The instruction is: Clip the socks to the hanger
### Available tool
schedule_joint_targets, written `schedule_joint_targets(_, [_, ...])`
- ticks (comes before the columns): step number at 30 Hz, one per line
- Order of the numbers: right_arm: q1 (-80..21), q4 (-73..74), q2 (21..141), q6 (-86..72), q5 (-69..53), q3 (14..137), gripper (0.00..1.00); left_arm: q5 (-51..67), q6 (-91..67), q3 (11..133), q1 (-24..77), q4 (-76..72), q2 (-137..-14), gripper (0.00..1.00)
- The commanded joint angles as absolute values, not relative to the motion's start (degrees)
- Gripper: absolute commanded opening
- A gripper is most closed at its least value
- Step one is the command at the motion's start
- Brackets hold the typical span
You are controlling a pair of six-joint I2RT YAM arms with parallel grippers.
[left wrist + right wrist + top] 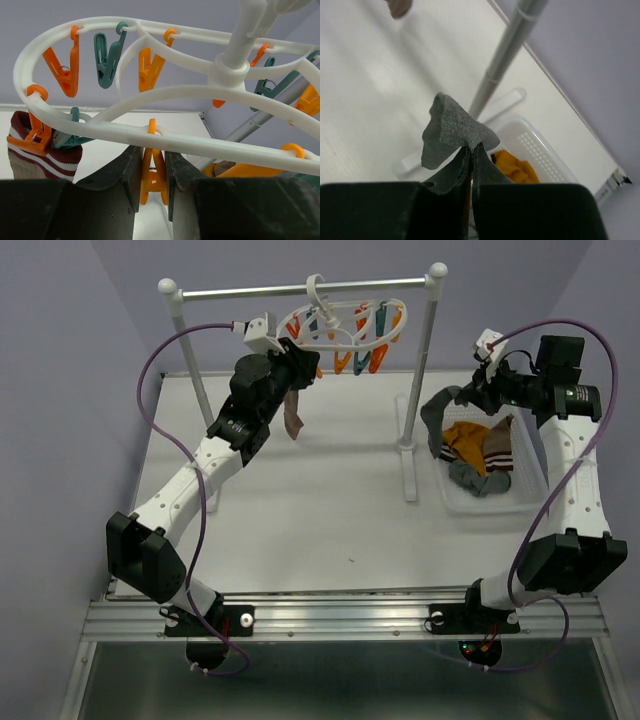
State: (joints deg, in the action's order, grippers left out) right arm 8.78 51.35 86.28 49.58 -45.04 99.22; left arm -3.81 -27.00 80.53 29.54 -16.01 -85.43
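Observation:
The white oval hanger hangs by its hook from the crossbar, with orange and teal clips around its ring. A brown striped sock hangs from an orange clip at the hanger's left end. My left gripper is up under the ring, shut on the handles of an orange clip. My right gripper is above the basket's left end, shut on a dark grey sock that droops from its tips.
A white basket at the right holds mustard, grey and striped socks. The white two-post rack stands across the back; its right post rises just left of the basket and the right gripper.

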Motion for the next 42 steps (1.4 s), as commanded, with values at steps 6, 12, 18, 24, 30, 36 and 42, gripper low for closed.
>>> schedule_joint_targets(6, [1.42, 35.52, 78.14, 21.47, -64.33, 95.54, 0.01, -2.73, -24.17, 84.2, 29.79, -15.64, -83.23, 0.0])
schedule_joint_targets(12, [-8.34, 28.4, 84.18, 4.86, -65.39, 94.74, 0.01, -2.81, -24.34, 83.24, 29.71, -15.21, -82.0, 0.0])
schedule_joint_targets(18, [-14.06, 17.16, 90.78, -7.69, -68.64, 93.52, 0.01, -0.36, -25.05, 81.22, 29.79, -16.34, -80.51, 0.0])
schedule_joint_targets(24, [-15.56, -12.54, 94.04, -34.32, -69.34, 86.23, 0.01, 4.83, -24.35, 79.72, 29.79, -17.67, -79.37, 0.0])
schedule_joint_targets(30, [-16.08, -48.28, 100.27, -58.32, -72.67, 82.88, 0.01, 8.34, -23.38, 77.52, 29.79, -20.12, -77.79, 0.0])
schedule_joint_targets(36, [-18.11, -96.02, 113.09, -100.15, -75.05, 89.19, 0.01, 5.72, -24.34, 77.87, 29.71, -18.81, -77.7, 0.0])
schedule_joint_targets(42, [-20.92, -101.7, 120.94, -107.85, -76.2, 98.61, 0.01, 2.46, -25.75, 79.45, 29.71, -15.64, -79.01, 0.0])
